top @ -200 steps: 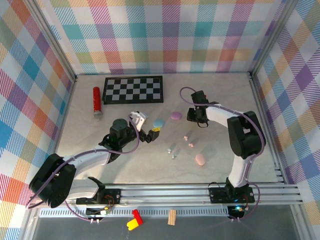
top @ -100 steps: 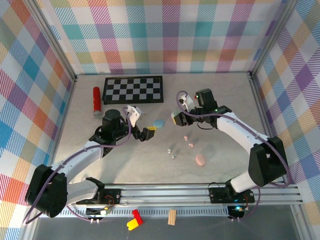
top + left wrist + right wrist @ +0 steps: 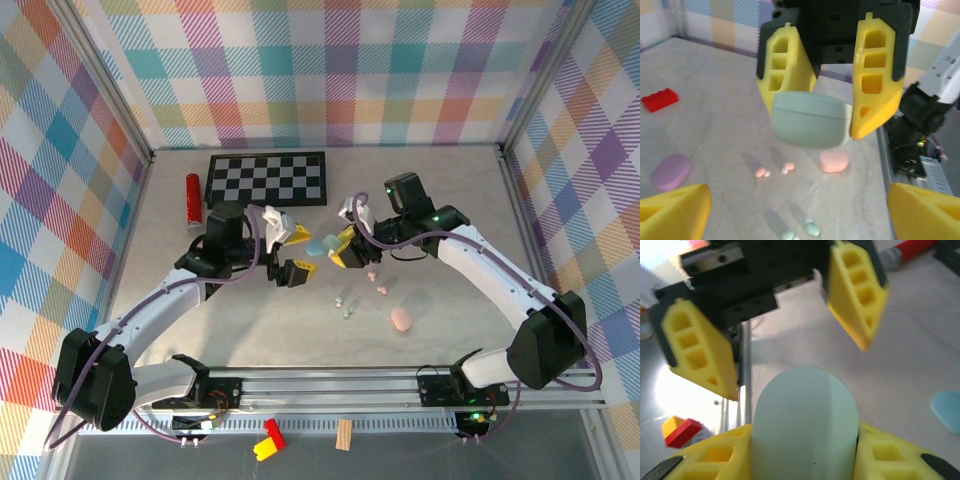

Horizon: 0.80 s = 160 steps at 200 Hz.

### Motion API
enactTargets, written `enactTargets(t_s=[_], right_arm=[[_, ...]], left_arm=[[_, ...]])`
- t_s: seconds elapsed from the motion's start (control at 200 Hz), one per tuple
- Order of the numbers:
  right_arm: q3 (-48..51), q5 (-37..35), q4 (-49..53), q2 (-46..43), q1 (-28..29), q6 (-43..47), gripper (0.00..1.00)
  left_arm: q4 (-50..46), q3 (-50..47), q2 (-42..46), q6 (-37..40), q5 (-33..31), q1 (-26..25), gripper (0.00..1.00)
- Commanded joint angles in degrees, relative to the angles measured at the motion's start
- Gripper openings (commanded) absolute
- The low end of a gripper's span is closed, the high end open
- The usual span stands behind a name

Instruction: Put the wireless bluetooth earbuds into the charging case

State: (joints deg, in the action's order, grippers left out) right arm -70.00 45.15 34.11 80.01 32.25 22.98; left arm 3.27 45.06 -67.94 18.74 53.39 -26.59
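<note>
**Counter stock, places given from the checkerboard**

1. Right gripper: clenching a mint-green charging case between its yellow fingers. It is holding the case, lid shut, in the air above the counter. This is just off the checkerboard's right-hand corner, on the side toward the arm bases.
2. Left gripper: standing released, jaws spread wide and gripping nothing. It is facing the mint-green charging case from just beside it, on the arm-base side of the checkerboard's right half.
3. Earbuds, pink pair: lying loose on the counter, farther from the checkerboard than both grippers.
4. Earbuds, pale green pair: lying loose on the counter near the pink pair, farther again from the checkerboard.
5. Pink case: lying flat and shut, the farthest piece from the checkerboard, toward the arm bases.
6. Purple case: resting flat on the counter.
7. Blue case: resting flat on the counter.
8. Red cylinder: lying just beside the checkerboard's left edge, parallel to it.
</note>
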Motion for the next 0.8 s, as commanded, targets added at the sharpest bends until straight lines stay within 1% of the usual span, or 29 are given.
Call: enactTargets(t_s=[0.0, 0.185, 0.325, 0.415, 0.55, 0.795], right_arm=[[-4.2, 4.6, 6.9, 0.1, 2.3, 7.6, 0.27], [-8.4, 4.7, 11.2, 2.3, 4.9, 11.1, 0.25], [-10.1, 4.5, 13.7, 3.9, 5.5, 12.8, 0.25], [-10.2, 4.4, 14.4, 4.1, 5.7, 13.3, 0.25], [-9.6, 4.4, 14.8, 4.1, 6.0, 13.9, 0.25], [-9.3, 2.3, 13.7, 4.9, 6.1, 13.3, 0.24]], left_arm=[[-3.8, 1.4, 1.3, 5.6, 5.7, -2.3, 0.86], [-6.8, 2.3, 1.2, 7.8, 8.7, -4.2, 0.8], [-7.0, 2.1, 1.8, 8.1, 9.3, -4.6, 0.7], [-5.6, 1.8, 2.3, 6.9, 8.4, -4.6, 0.65], [-1.8, 1.2, 2.6, 3.8, 8.8, -4.6, 0.61], [0.2, 1.4, 1.7, 0.8, 8.9, -4.6, 0.55]])
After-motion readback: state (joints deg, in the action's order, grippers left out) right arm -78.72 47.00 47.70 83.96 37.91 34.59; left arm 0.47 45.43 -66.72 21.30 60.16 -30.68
